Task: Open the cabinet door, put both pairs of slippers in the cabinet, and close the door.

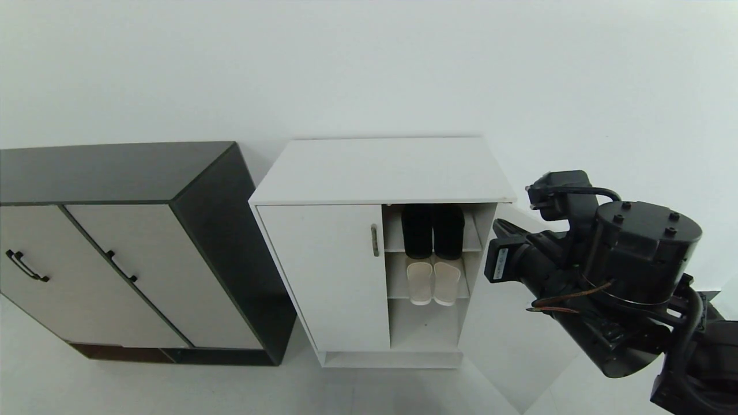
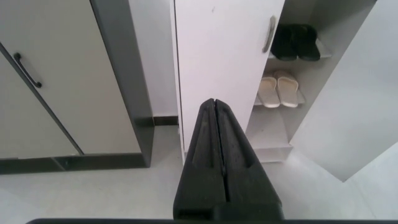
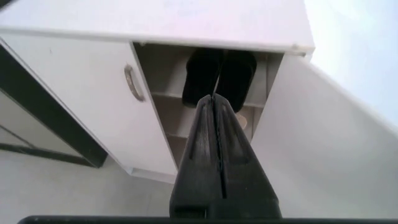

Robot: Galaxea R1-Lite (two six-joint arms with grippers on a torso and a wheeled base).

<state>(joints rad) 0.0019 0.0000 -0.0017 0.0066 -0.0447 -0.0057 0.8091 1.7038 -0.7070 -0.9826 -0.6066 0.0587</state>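
The right end effector (image 3: pixel 213 104) is clenched and empty, fingers pressed together, and points at the cabinet opening. The left end effector (image 2: pixel 214 106) is also clenched and empty, and is farther from the opening.

The open door (image 3: pixel 323 143) swings out from the cabinet's right edge toward the robot. It is just beside the right end effector, with its long axis vertical. The right arm is judged nearer, so closing calls for a push on the door's outer face toward the opening.

In the cabinet (image 1: pixel 380 170), the black slippers (image 1: pixel 432 230) sit on the upper shelf and the white slippers (image 1: pixel 433 281) on the shelf below.
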